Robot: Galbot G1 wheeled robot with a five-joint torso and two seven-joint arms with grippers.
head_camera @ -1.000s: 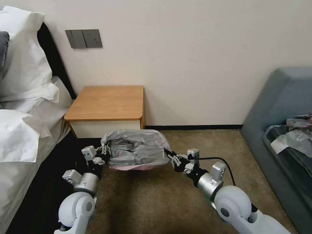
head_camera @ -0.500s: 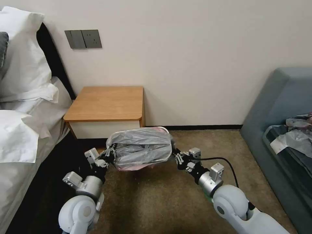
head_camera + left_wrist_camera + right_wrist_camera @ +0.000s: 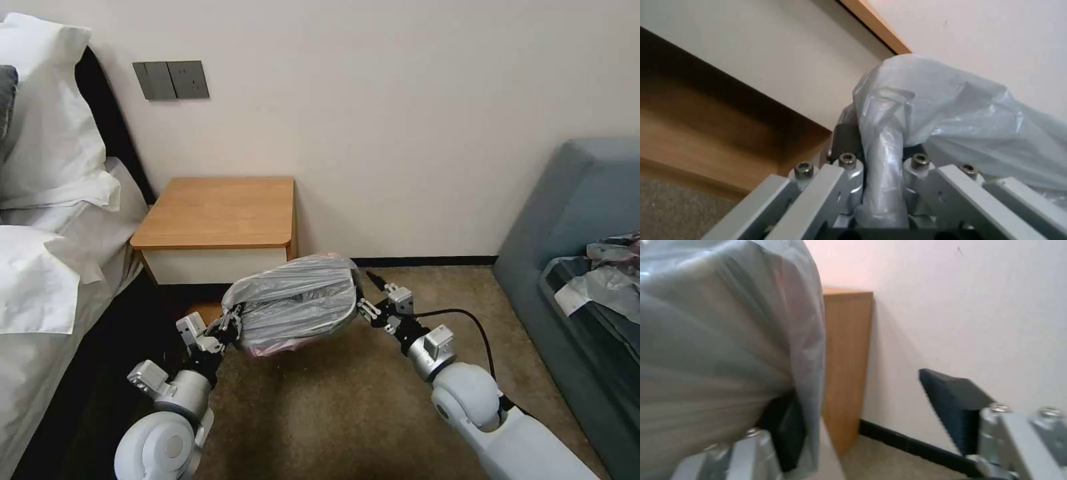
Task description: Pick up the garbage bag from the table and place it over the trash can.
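Thin translucent grey garbage bag (image 3: 297, 303) with pinkish rim stretched over the bin, above brown carpet (image 3: 347, 413), just before orange-brown wooden nightstand (image 3: 217, 210). Left gripper (image 3: 230, 322) clamped on the bag's edge; right gripper (image 3: 363, 293) spread apart, one finger under plastic. Cream wall (image 3: 400, 120) behind.

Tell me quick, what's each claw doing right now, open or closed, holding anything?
Left claw: closed on the garbage bag, a fold pinched between its fingers.
Right claw: open, one finger inside the bag's edge, the other outside.
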